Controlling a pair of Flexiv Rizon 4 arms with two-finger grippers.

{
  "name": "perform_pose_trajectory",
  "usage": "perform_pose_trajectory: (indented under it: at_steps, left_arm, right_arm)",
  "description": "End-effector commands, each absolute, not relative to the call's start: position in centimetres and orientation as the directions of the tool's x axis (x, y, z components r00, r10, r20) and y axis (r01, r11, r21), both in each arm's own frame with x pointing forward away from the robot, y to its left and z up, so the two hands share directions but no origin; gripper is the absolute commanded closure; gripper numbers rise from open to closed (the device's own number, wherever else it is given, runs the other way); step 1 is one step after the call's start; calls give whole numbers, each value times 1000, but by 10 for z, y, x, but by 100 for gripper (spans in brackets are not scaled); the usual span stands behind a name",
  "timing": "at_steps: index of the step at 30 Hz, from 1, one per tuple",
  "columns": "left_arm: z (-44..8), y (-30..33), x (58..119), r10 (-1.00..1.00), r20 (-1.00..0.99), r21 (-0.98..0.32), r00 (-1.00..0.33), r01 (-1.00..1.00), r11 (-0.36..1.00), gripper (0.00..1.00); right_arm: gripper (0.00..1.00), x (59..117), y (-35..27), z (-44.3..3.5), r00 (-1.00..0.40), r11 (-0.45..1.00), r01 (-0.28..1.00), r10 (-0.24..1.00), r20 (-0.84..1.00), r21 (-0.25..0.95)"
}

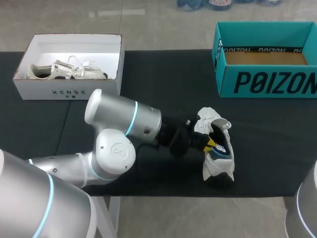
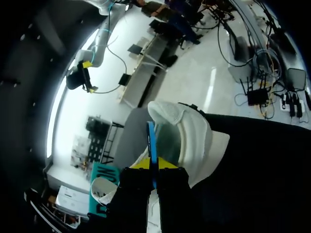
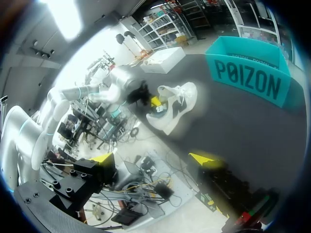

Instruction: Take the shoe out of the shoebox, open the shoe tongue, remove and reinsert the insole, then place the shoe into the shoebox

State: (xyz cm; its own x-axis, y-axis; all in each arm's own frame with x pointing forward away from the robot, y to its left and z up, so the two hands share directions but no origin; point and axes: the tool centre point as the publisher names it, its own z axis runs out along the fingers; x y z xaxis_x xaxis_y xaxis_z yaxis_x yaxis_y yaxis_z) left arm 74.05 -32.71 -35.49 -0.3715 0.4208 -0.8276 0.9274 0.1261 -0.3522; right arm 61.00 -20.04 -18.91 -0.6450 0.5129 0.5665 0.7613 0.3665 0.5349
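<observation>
A: Resting on the matte black counter (image 1: 148, 74) is a white shoe (image 1: 218, 168) with dark and teal patches. It sits in front of the teal box (image 1: 267, 82), apart from it.

B: What has hold of it?

A: The left end effector (image 2: 153, 166) sits in the shoe's opening. Its yellow tips are nearly together, pinching a thin blue insole (image 2: 151, 138) seen edge-on. The soft white upper curves around ahead of them.

B: And the other one?

A: The right end effector (image 3: 154, 158) hangs off the counter, well apart from the shoe, with its tips spread wide and nothing between them.

B: Anything hard to make out?

A: The insole's far end is hidden inside the shoe. From above, the arm's black wrist covers part of the opening. The teal box's right end runs out of view.

B: Counts?

A: Two shoes: this one, and the other shoe (image 1: 64, 71), pale and laced, lying in the white box (image 1: 29, 89). Two open rectangular cardboard boxes; the teal one shows a bare brown floor. Two smooth silver arms.
</observation>
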Motion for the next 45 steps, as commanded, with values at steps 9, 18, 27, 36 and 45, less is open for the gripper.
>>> perform_pose_trajectory:
  at_steps: [9, 18, 27, 36, 45]
  left_arm:
    - [-351, -341, 747, 436, -816, -370, -381, 922, 113, 76]
    - [-337, -330, 733, 409, -817, -387, -406, 912, 133, 78]
    - [-334, -337, 711, 399, -812, -420, -426, 901, 108, 88]
    - [-339, -336, 714, 413, -813, -411, -411, 907, 92, 100]
    - [-347, -337, 726, 442, -811, -386, -383, 918, 87, 100]
  right_arm:
    - [0, 601, -198, -188, -599, 360, 759, 712, 366, 542]
    - [0, 601, -198, -188, -599, 360, 759, 712, 366, 542]
    - [0, 601, -198, -188, -599, 360, 759, 712, 366, 542]
    - [0, 601, -198, -188, -599, 360, 759, 712, 366, 542]
    - [0, 601, -198, -188, -599, 360, 759, 712, 366, 542]
